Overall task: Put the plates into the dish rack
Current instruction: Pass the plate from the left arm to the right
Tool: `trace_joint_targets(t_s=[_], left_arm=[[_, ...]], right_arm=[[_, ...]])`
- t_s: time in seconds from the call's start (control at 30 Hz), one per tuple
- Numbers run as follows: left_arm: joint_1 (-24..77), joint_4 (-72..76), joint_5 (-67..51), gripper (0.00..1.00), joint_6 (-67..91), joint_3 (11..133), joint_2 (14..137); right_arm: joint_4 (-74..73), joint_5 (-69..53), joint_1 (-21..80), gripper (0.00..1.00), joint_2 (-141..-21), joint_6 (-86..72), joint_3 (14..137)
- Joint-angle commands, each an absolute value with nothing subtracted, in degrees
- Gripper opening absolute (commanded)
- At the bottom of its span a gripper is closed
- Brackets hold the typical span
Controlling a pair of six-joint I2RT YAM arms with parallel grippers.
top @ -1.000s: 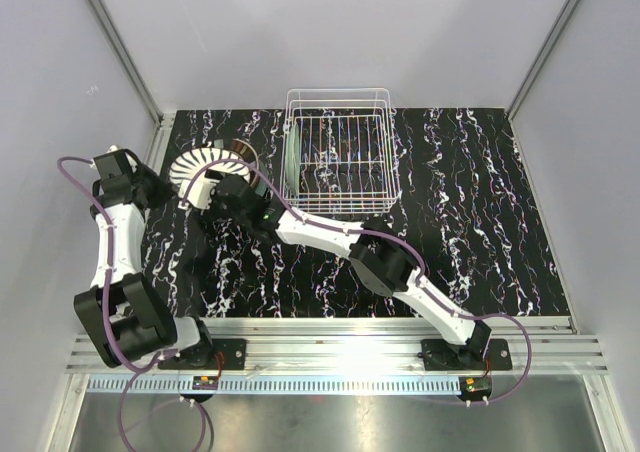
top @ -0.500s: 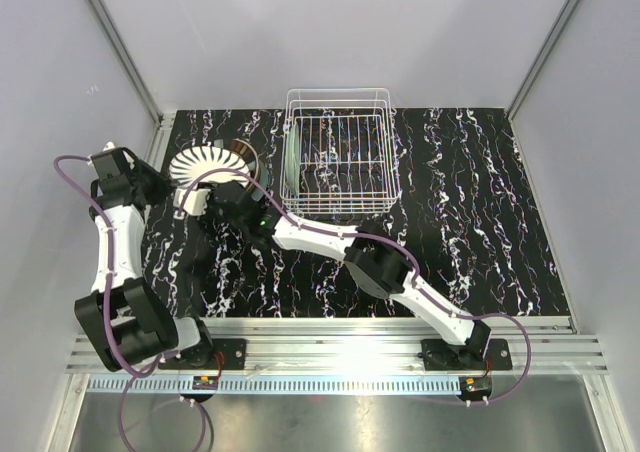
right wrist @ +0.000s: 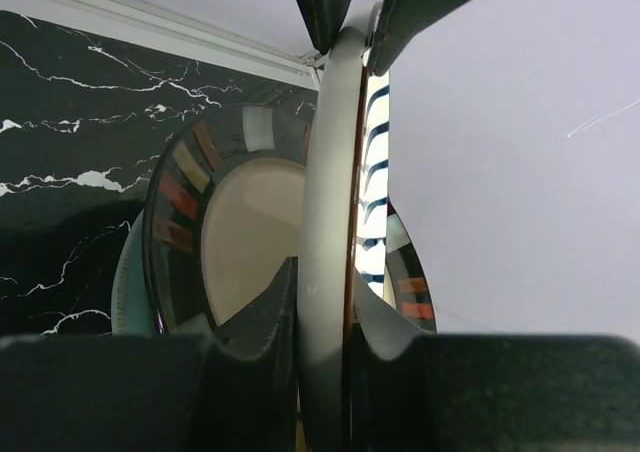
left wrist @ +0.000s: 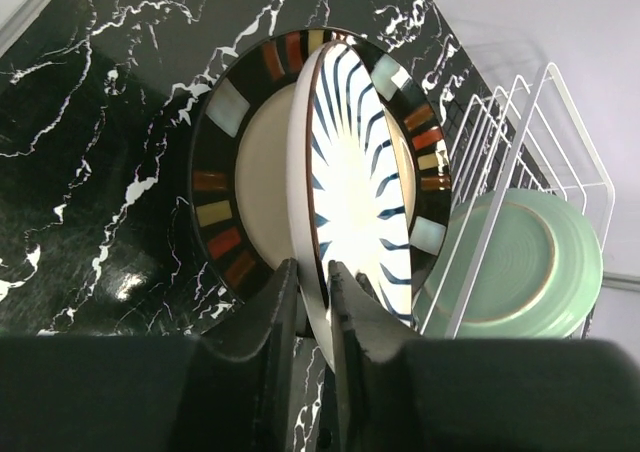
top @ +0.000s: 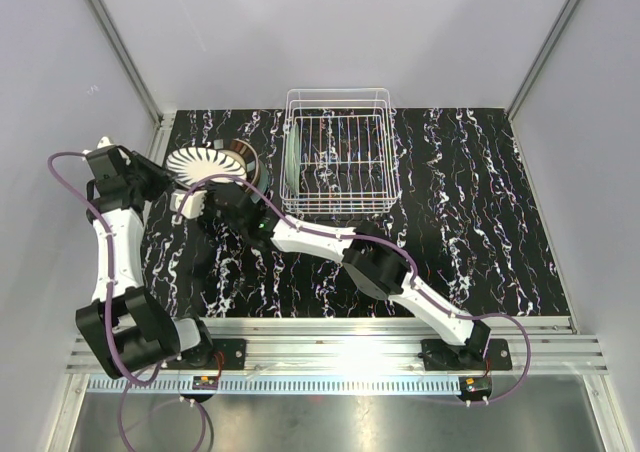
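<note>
- The left gripper (left wrist: 312, 267) has its two dark fingers close on either side of the near rim of the striped plate (left wrist: 350, 172), a round white one with dark stripes fanning from the middle and a thin brown edge. I cannot tell whether they pinch it or only flank it.
- The right gripper (right wrist: 322, 277) is pressed together on the opposite rim of the same plate, one pad on the grey underside and one on the striped face. The left arm's fingers (right wrist: 322, 2) show at the far end of that rim.
- The striped plate stands on edge between the two grippers, outside the rack.
- Beneath and beyond it, stacked flat on the tabletop, lies a dark round plate (left wrist: 262, 162) with a cream centre and coloured blocks round its border. The striped plate covers much of it.
- Past the left fingertips and to their right stands the white thin-wire dish rack (top: 340, 157). A pale green round plate (left wrist: 520, 262) stands upright inside, against the wire wall nearest the grippers.
- Black white-veined marble tabletop (left wrist: 90, 122) spreads to the left of the left fingers.
- The gripper bodies hide the plate's rim below both sets of fingers, so I cannot tell whether it touches the tabletop.
- From the right wrist the plate shows edge-on, its pattern only a sliver.
- From above, the right arm covers the plate's near part.
</note>
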State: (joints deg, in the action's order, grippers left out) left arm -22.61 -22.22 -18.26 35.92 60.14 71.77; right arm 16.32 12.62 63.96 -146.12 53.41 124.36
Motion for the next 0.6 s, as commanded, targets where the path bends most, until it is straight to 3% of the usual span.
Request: trace_joint_targets(t_s=[0.0, 0.07, 0.2, 0.23, 0.27, 0.37, 0.57], left_arm=[[-22.24, -21.01, -23.64, 0.23, 35.42, 61.87, 69.35], [-22.24, -21.01, -23.64, 0.29, 35.33, 61.87, 69.17], [-22.32, -21.0, -22.94, 0.53, 34.89, 61.79, 68.82], [-22.24, -21.18, -22.59, 0.6, 34.63, 61.79, 68.56], [-22.32, -21.27, -22.07, 0.78, 34.54, 61.79, 68.21], [-22.32, -21.88, -20.49, 0.99, 33.49, 62.4, 67.68], [-22.24, -23.02, -15.66, 0.99, 32.17, 62.75, 65.66]], right_arm=[[22.67, 14.33, 63.37, 0.04, -145.11, 53.44, 126.65], [22.68, 14.24, 63.46, 0.03, -145.11, 53.35, 127.0], [23.11, 13.89, 63.46, 0.0, -145.11, 53.0, 127.27], [23.12, 13.89, 63.46, 0.0, -145.02, 52.82, 127.27], [23.12, 13.89, 63.46, 0.0, -144.93, 52.74, 127.35], [22.41, 13.62, 63.46, 0.0, -144.58, 51.94, 127.53], [22.94, 13.36, 63.46, 0.0, -143.7, 50.1, 127.44]])
